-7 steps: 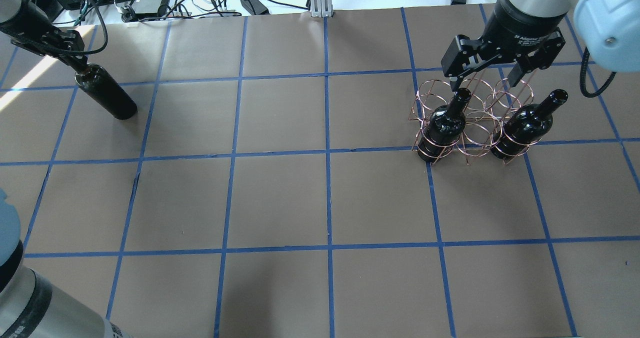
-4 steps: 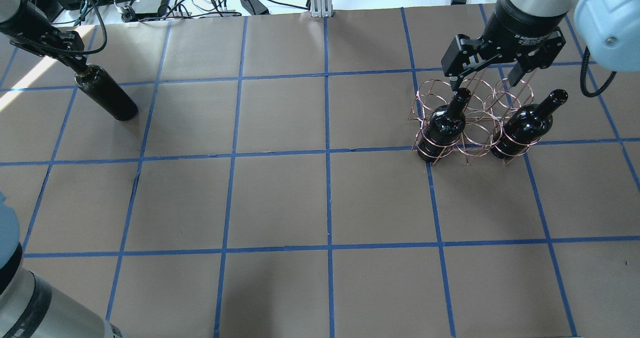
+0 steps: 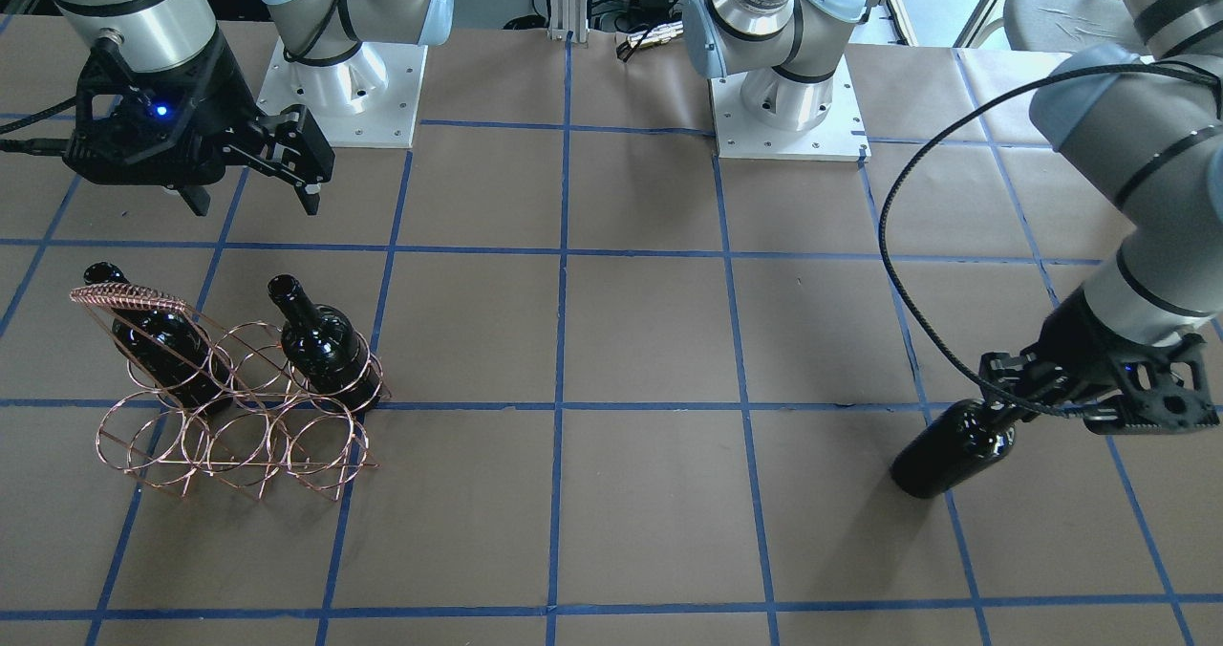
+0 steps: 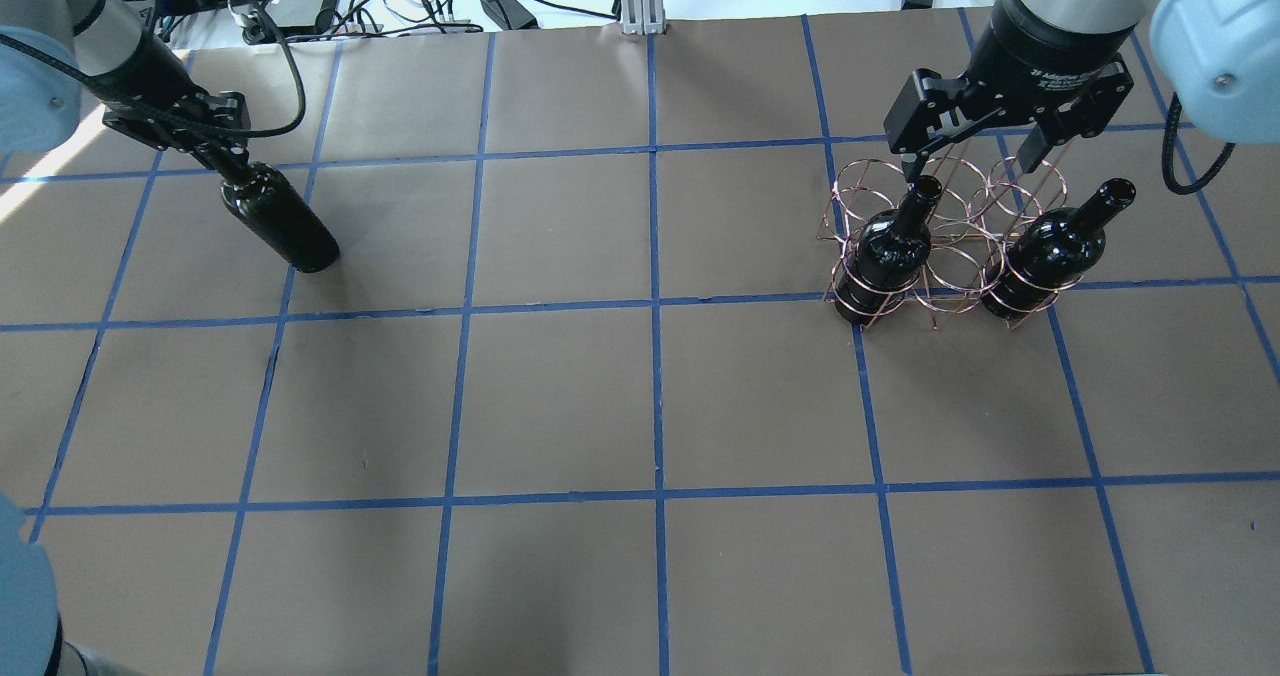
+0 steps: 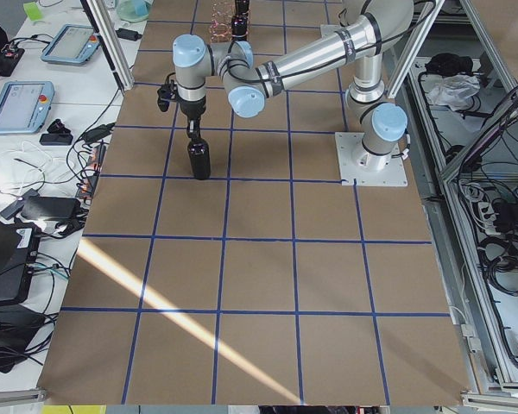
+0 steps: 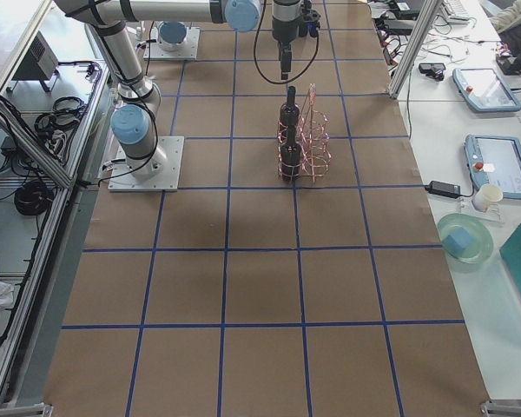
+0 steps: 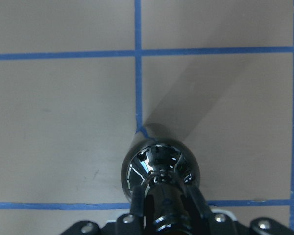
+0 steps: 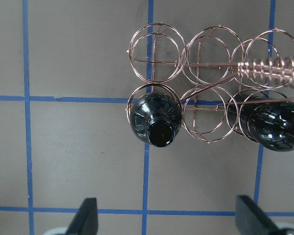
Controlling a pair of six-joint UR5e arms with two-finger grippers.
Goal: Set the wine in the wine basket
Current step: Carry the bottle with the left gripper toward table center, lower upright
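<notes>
So you're about two thirds through, by my count. Two bottles point(image 4: 890, 251) point(image 4: 1055, 246) already stand upright in the wine basket point(image 3: 229, 436), in the two end rings of the row nearest the robot. The ring between them is free, and so are all three rings in the far row.

The third wine point(image 4: 280, 224) is the one in play. Your left end effector point(image 4: 232, 161) has its fingers point(image 7: 137, 205) clamped on the neck, and the bottle hangs upright under it. That's way over on the robot's left side of the tabletop point(image 4: 640, 406), well apart from the basket. I can't say for sure from these shots whether the base is clear of the paper or only just off it, so I'd check that before you drag it anywhere.

Your right end effector point(image 4: 970, 161) is parked above the basket with its fingers spread wide and nothing between them. In its own wrist view you're looking straight down on the nearer bottle's mouth.

What's left, as I see it:
- carry the wine across the whole tabletop to the basket
- line it up over a free ring, most likely the middle one in the near row
- lower it in straight and let go

My one worry is that the right arm sits right over the drop zone. I'd guess you want it out of the way first, unless you plan a hand-over. That thin wire also looks easy to nudge.
</notes>
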